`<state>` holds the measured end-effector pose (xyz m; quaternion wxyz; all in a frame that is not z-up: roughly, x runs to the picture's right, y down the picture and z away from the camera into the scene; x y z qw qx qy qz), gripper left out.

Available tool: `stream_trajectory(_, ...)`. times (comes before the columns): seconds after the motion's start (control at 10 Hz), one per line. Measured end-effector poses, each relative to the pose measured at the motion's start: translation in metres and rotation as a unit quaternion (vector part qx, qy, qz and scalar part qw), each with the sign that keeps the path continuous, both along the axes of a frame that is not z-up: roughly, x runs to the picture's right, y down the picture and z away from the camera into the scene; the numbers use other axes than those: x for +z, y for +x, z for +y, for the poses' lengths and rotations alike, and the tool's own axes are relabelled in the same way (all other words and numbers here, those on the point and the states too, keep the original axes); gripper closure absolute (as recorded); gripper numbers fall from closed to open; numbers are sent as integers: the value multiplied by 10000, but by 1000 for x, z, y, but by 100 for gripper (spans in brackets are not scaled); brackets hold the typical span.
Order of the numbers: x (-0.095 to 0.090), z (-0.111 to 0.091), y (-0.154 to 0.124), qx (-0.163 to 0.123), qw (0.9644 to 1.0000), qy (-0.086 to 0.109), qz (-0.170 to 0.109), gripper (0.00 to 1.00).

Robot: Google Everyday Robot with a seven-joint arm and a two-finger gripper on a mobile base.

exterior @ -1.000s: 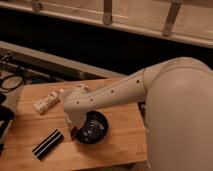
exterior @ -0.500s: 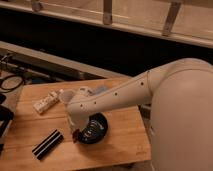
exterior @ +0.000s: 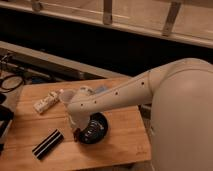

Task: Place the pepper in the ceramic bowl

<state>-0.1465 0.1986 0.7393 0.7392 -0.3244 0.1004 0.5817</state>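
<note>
gripper point(exterior: 76, 131) at rim, ceramic bowl point(exterior: 98, 128) — wooden table point(exterior: 122, 142)

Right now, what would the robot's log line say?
gripper: at left rim of ceramic bowl | pepper: red, at gripper tip | ceramic bowl: on wooden table | pepper in bowl: cannot tell

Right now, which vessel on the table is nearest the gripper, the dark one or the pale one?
The glossy black bowl: the gripper hangs at its rim, while the white cup stands farther back beside the arm.
</note>
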Motion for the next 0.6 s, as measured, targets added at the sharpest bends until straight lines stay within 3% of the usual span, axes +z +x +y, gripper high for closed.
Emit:
stream_trajectory(0.2, 6, -13, 11, 122, 9999, 41, 84, 98)
stream_trajectory(0.3, 8, -15, 15, 197, 9997, 54, 113, 100)
stream_trajectory(0.4, 9, -17, 19, 279, 9995, 50, 155, 97)
stream_trajectory(0.6, 8, -11, 16, 205, 9997, 19, 124, 81)
